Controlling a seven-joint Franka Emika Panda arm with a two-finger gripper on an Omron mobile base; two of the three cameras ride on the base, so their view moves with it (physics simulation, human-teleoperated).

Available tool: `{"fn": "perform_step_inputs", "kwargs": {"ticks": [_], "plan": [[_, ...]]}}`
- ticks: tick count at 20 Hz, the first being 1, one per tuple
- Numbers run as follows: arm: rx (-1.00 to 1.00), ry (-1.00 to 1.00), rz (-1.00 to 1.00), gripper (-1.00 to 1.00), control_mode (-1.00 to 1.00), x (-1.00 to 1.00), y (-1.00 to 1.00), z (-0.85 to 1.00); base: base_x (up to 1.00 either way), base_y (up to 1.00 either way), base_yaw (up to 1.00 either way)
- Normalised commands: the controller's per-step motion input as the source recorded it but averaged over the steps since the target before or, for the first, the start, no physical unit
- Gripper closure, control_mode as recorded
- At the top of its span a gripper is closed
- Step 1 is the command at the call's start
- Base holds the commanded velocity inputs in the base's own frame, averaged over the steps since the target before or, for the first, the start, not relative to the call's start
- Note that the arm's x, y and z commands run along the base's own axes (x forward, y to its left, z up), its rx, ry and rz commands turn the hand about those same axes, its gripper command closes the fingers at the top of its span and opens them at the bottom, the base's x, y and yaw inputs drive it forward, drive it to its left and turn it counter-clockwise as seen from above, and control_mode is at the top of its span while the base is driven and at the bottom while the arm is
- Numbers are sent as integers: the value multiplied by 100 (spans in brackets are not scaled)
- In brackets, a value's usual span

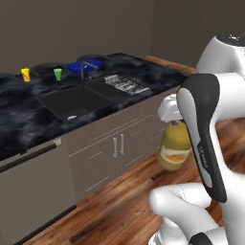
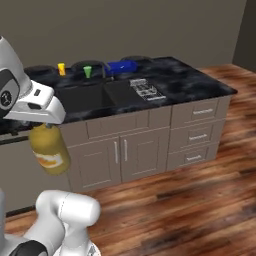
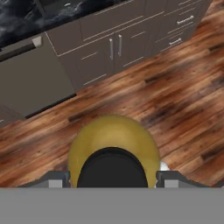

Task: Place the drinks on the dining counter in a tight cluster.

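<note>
Sink counter stretches across the far side, wood floor below, and hanging over that floor in front of the cabinets is the yellow-orange juice jug, carried by its top. The gripper is clamped on the jug's dark cap, a finger at each side. The danger, I'd say: a heavy jug held by the neck could swing, slip free and hit the floor.

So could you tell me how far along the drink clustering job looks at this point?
Nothing looks placed yet. In hand: the gripper holds the yellow-orange juice jug by its dark cap, hanging above the wooden floor in front of the sink counter. Left: carrying the jug to the dining counter and grouping the drinks there.
</note>
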Motion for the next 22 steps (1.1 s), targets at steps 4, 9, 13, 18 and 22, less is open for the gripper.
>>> {"fn": "perform_step_inputs", "kwargs": {"ticks": [4,9,13,18,22], "plan": [[0,0,0,100,100,0,0,0,100,-39,5],[0,0,0,100,100,0,0,0,100,-44,-4],[0,0,0,100,100,0,0,0,81,-90,-5],[0,0,0,100,100,0,0,0,100,-100,3],[0,0,0,100,100,0,0,0,97,-100,24]]}}
